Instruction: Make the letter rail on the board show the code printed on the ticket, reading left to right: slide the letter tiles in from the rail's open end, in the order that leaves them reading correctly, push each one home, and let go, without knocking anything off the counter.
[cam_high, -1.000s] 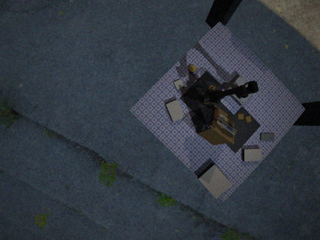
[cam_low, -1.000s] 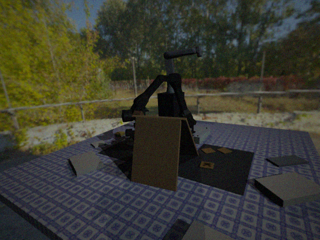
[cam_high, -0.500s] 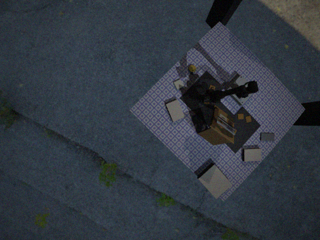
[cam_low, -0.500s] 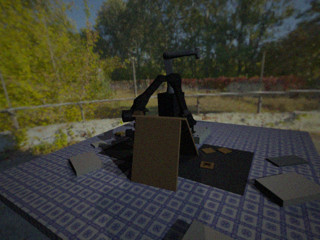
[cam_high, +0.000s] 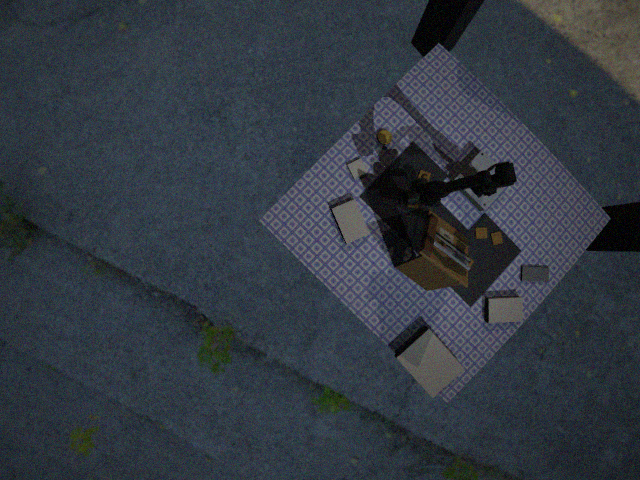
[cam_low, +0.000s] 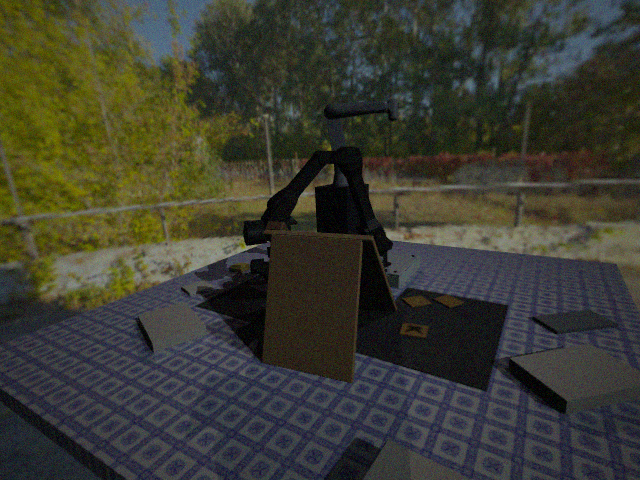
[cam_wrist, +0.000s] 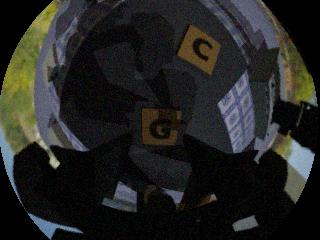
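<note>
In the wrist view an orange tile marked G (cam_wrist: 160, 127) lies on the dark mat just ahead of my gripper (cam_wrist: 158, 135), which is open and empty. A second orange tile marked C (cam_wrist: 200, 48) lies farther on, and it also shows from above (cam_high: 423, 175). In the side view my gripper (cam_low: 258, 258) hangs low at the far left of the brown board (cam_low: 315, 304), whose back faces that camera. From above the board (cam_high: 442, 253) shows pale rail strips on its front. More orange tiles (cam_low: 416, 300) lie on the mat to the board's right. I cannot read any ticket.
The tall dark arm (cam_low: 356, 109) rises behind the board. Flat grey boxes (cam_low: 168, 325) (cam_low: 578, 377) (cam_low: 573, 320) lie around the mat. A small yellow cylinder (cam_high: 383, 136) and a pale card (cam_high: 358, 167) sit near the middle of one table edge. The table edges are close on every side.
</note>
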